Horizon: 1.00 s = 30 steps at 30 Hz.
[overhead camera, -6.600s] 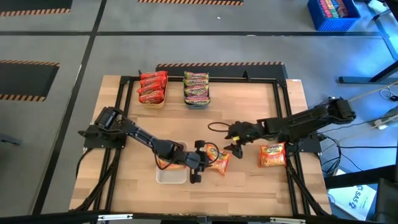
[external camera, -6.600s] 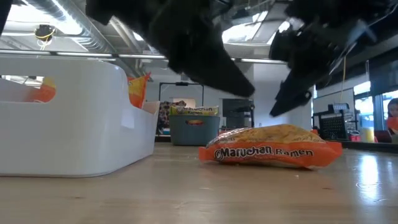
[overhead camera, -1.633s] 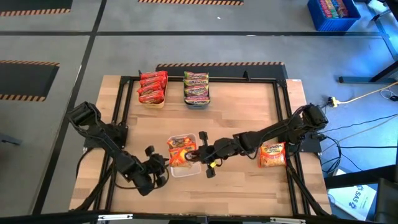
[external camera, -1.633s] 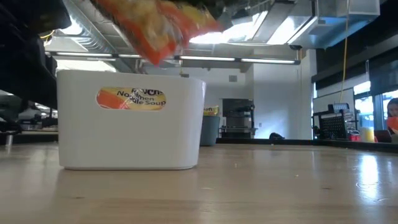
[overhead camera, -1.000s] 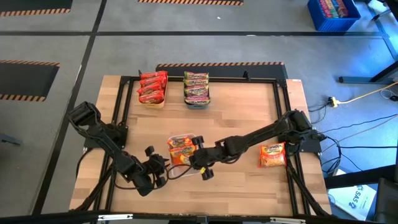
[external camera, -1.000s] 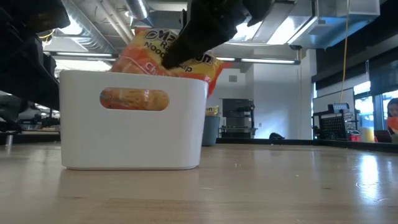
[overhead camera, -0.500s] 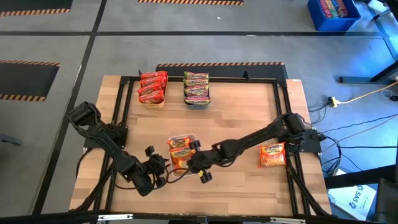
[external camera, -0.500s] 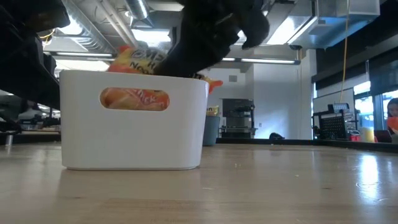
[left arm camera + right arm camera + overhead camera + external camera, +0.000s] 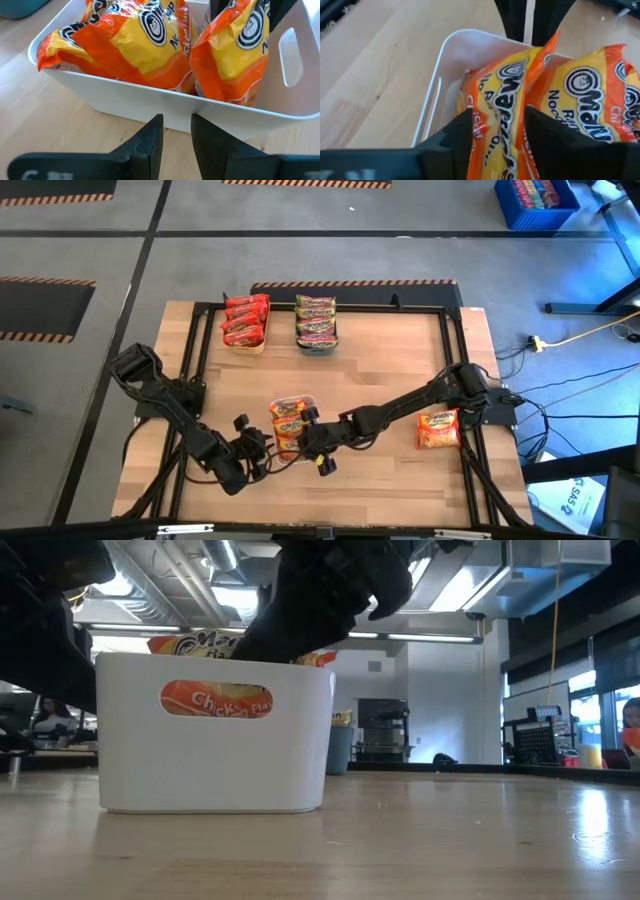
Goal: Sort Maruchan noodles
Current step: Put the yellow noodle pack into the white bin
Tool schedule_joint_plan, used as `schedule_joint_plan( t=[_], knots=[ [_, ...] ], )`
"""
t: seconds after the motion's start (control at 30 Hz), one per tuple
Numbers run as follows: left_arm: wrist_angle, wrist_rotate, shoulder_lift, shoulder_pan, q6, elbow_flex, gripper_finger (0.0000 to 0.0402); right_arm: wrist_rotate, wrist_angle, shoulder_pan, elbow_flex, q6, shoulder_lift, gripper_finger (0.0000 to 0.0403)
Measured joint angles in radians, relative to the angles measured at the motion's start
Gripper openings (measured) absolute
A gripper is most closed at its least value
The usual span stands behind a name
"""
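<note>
A white bin point(image 9: 297, 402) stands near the table's middle front, with three orange Maruchan noodle packets on edge in it point(image 9: 125, 45) point(image 9: 235, 50). My right gripper point(image 9: 498, 111) reaches down into the bin from the right, open. One orange packet point(image 9: 495, 90) stands between its fingers. My left gripper point(image 9: 177, 132) waits just outside the bin's near left wall point(image 9: 150, 102), open by a narrow gap with nothing in it. Another orange packet point(image 9: 438, 429) lies flat on the table at the right. My right gripper's two fingers point(image 9: 457, 135) stand on either side of the orange packet's upper part point(image 9: 492, 120), slanting down from the table's right. Whether they touch it I cannot tell. The packet stands on edge inside the bin, beside the two other orange packets point(image 9: 590, 100).
At the far edge a yellow tray holds red packets point(image 9: 245, 320), and a blue-grey tray beside it holds green-edged packets point(image 9: 316, 322). A black frame point(image 9: 450, 330) runs around the tabletop. Bare wood lies between the trays and the bin.
My right gripper has come down a little over the white bin. The orange packet, which stuck up well above the rim, has sunk into the bin, and only its top edge now shows over the rim in the low view.
</note>
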Motion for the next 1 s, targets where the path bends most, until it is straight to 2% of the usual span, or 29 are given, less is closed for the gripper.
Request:
schedule_joint_plan(
  t=[0.17, 0.3, 0.5, 0.57, 0.77, 0.9, 1.0],
  knots=[
    [0.0, 0.0, 0.0, 0.0, 0.002, 0.0, 0.0094, 0.01, -0.064, 0.01, 0.009, -0.002, -0.037, 0.018],
    [0.0, 0.0, 0.0, 0.0, 0.002, 0.0, 0.0094, 0.033, -0.191, 0.045, 0.038, 0.026, -0.173, 0.0179],
    [0.005, 0.006, 0.0, -0.006, -0.001, 0.0, 0.0094, 0.039, -0.581, 0.097, 0.034, 0.243, -0.367, 0.0173],
    [0.008, 0.011, 0.0, -0.009, -0.002, 0.0, 0.0094, 0.082, -0.686, 0.118, 0.02, 0.344, -0.416, 0.0173],
    [0.008, 0.007, 0.0, -0.008, -0.002, 0.0, 0.0094, 0.256, -0.881, 0.168, -0.177, 0.694, -0.582, 0.0173],
    [0.008, 0.011, 0.0, -0.006, -0.001, 0.0, 0.0094, 0.248, -0.992, 0.165, -0.353, 0.977, -0.696, 0.0173],
    [0.008, 0.017, 0.0, -0.006, -0.002, 0.0, 0.0094, 0.175, -1.05, 0.144, -0.481, 1.123, -0.767, 0.018]
  ],
)
